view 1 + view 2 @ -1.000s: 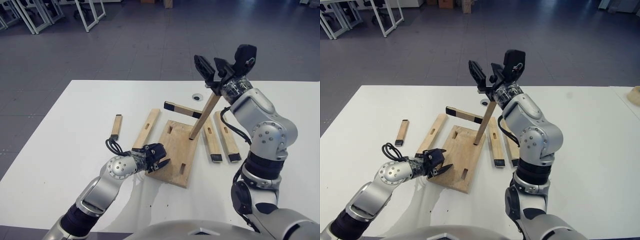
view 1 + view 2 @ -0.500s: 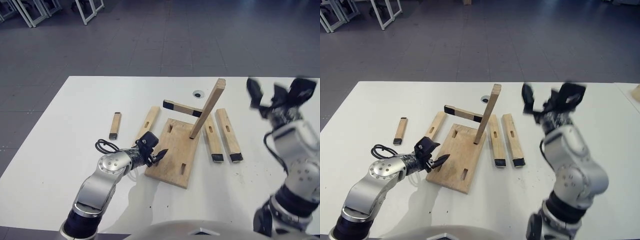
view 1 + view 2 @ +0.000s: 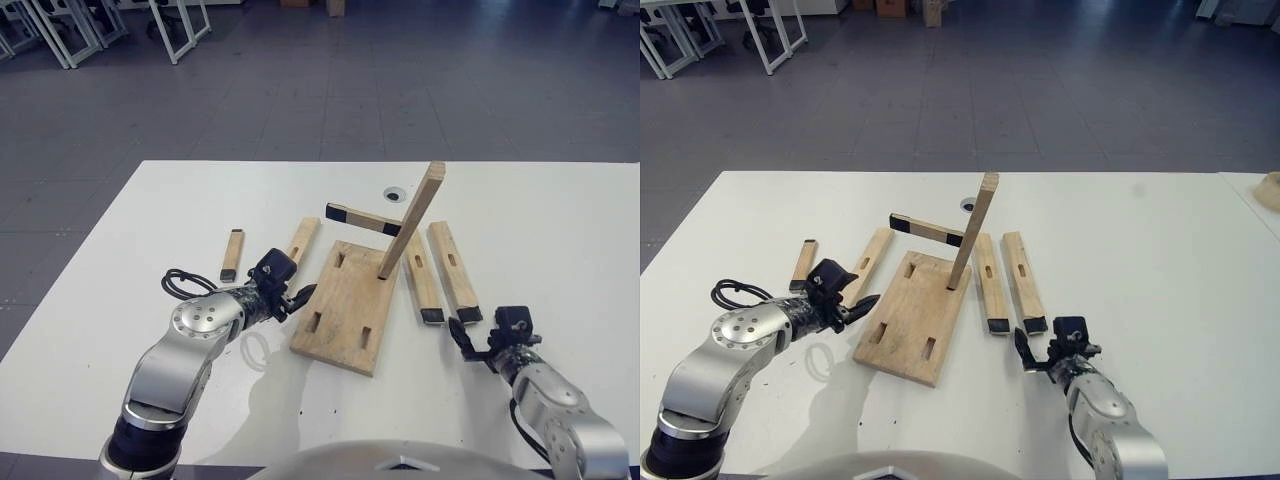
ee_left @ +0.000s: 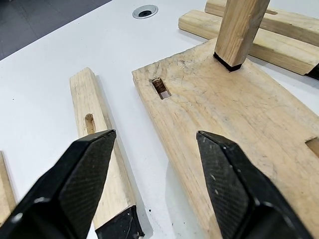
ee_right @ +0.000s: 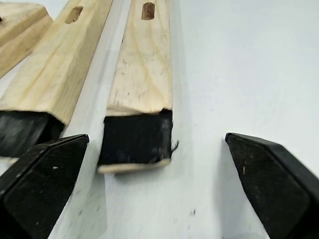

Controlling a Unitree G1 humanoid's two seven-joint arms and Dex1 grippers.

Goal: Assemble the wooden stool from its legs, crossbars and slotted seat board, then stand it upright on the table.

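Stool parts lie mid-table [image 3: 560, 230]: the slotted seat board [image 3: 345, 305] lies flat, with an upright leg [image 3: 412, 220] leaning in its far right slot and a loose leg [image 3: 455, 270] near its right side. The wood looks stiff and light, and is probably best gripped mid-length across the narrow faces. The left gripper [image 3: 290, 293] hovers low at the board's left edge, fingers spread and empty. The right gripper [image 3: 1048, 352] sits low at the loose leg's black-capped end, likewise wide apart.
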